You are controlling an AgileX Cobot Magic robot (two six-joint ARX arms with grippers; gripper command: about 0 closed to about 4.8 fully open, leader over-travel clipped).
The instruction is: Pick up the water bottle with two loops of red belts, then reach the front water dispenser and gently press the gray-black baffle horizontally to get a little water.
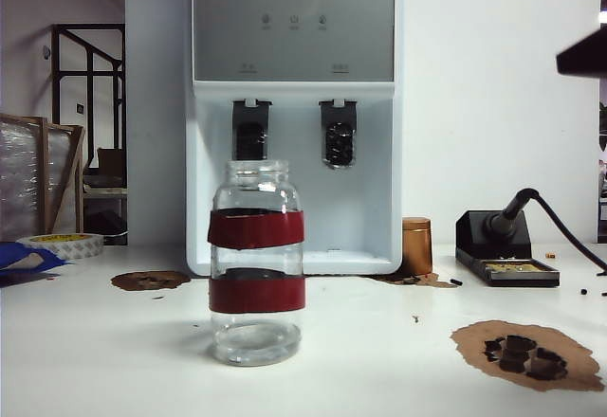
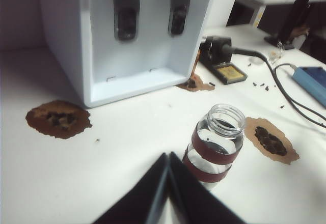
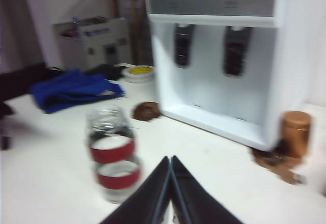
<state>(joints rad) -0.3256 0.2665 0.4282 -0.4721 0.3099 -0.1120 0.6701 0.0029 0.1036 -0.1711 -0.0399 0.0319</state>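
— Where is the bottle (image 1: pixel 256 262)?

— It stands upright on the table (image 1: pixel 379 360), in front of the dispenser (image 1: pixel 293 114) and apart from it, mouth open, two red bands around its body and a little water at the bottom.

— And your grippers?

— My left gripper (image 2: pixel 167 159) hangs over the table well to the left of the bottle (image 2: pixel 214 147), its fingers pressed together, gripping nothing. My right gripper (image 3: pixel 170 162) is likewise closed and empty, well away from the bottle (image 3: pixel 112 155) on the other side.

— The baffle?

— The baffle (image 1: pixel 339 133) is the right one of two dark levers in the dispenser's bay, untouched. A copper cylinder (image 1: pixel 416 245) sits by the dispenser's right corner.
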